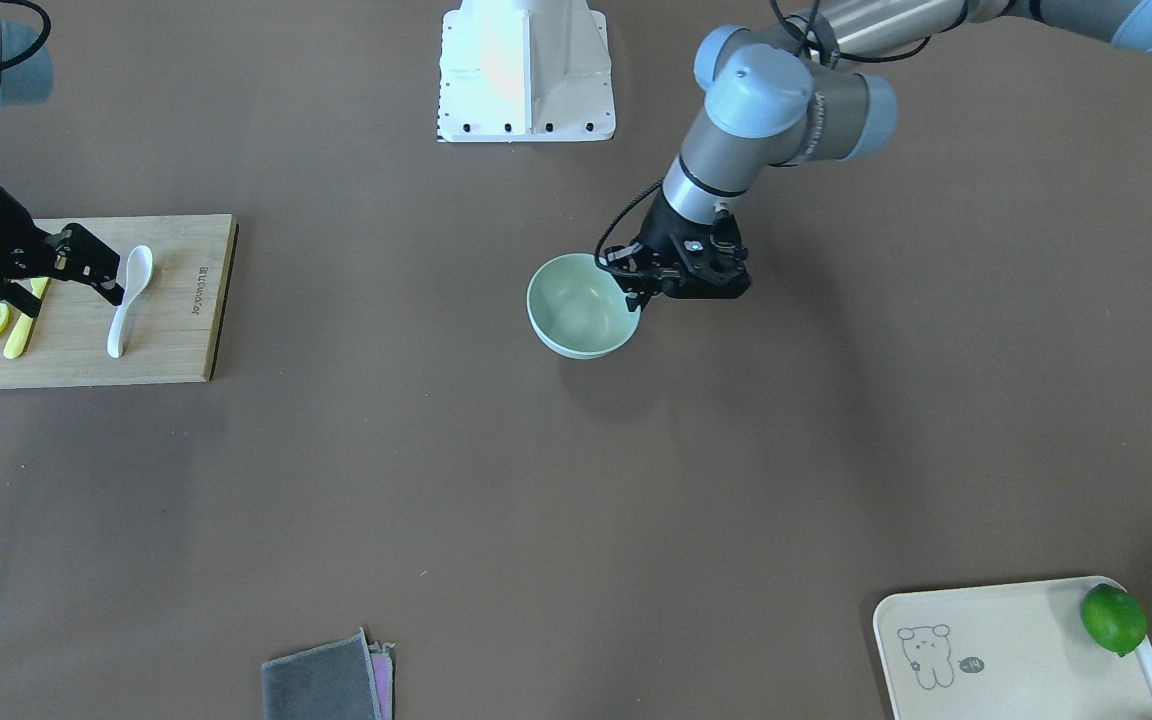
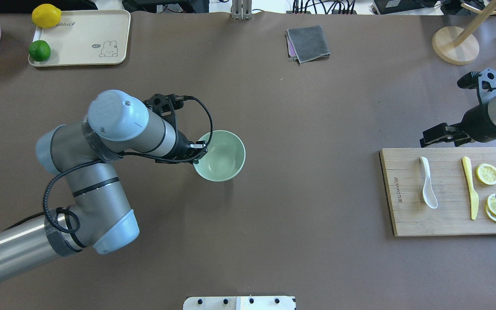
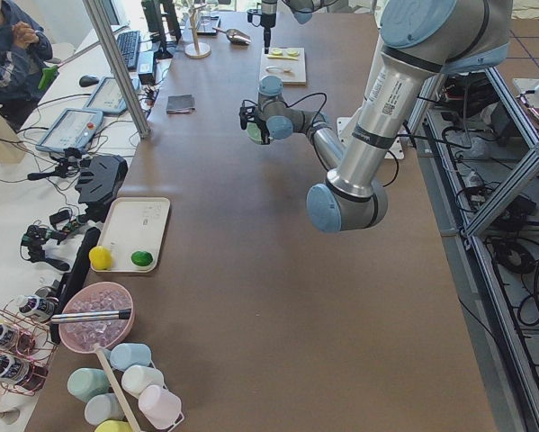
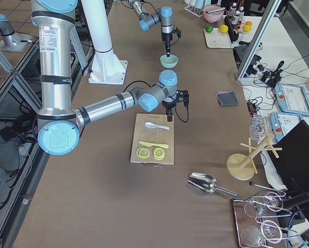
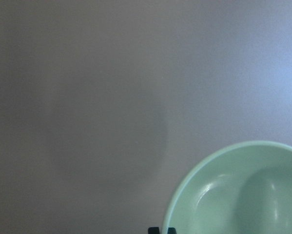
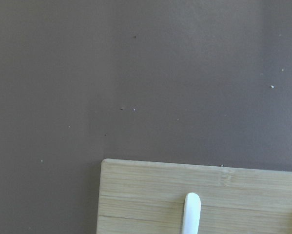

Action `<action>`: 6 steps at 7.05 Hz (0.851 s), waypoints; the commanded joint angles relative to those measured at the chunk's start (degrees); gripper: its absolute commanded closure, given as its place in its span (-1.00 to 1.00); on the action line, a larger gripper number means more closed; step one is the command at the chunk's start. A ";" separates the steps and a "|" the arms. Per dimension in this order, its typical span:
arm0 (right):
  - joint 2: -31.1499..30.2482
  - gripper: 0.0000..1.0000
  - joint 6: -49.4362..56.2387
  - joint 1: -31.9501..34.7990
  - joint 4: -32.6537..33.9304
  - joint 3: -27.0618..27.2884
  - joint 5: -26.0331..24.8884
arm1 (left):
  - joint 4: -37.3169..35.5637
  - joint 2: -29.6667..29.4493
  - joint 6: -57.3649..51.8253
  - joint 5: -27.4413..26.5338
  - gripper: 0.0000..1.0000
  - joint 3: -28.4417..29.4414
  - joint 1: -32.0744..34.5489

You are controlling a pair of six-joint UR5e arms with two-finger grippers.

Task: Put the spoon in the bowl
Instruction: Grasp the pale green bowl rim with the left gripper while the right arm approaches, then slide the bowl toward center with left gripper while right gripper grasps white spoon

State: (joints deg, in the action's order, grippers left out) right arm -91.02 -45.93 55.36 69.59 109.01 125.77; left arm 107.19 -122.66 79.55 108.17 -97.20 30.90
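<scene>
Left jaws grip the bowl (image 1: 576, 305) rim; right jaws, seemingly released, hover beside the spoon (image 1: 126, 305), whose glossy handle may squirt out.

White spoon (image 1: 129, 298), mint-green bowl (image 1: 576, 310), yellow knife (image 1: 18, 338)

One glossy white soup spoon (image 2: 428, 183), one mint-green round bowl (image 2: 226, 161), one slim yellow knife (image 2: 470, 187), one bamboo cutting board (image 2: 446, 219), three lemon slices (image 2: 488, 174), one green lime (image 2: 39, 50), one whole yellow lemon (image 2: 46, 15).
</scene>
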 commanded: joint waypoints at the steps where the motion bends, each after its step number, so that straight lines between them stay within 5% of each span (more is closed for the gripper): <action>1: -0.21 -0.98 -1.35 -1.91 0.02 -1.16 -0.53 | -1.54 -6.16 2.80 -3.84 1.00 4.27 -3.12; 6: -0.21 -0.90 -3.81 -3.50 0.11 -3.45 -0.35 | -1.55 -5.92 2.72 -3.85 1.00 5.00 -4.00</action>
State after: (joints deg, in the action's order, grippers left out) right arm -91.23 -48.69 52.25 69.68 106.31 125.33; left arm 105.65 -128.64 82.21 104.30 -92.25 26.97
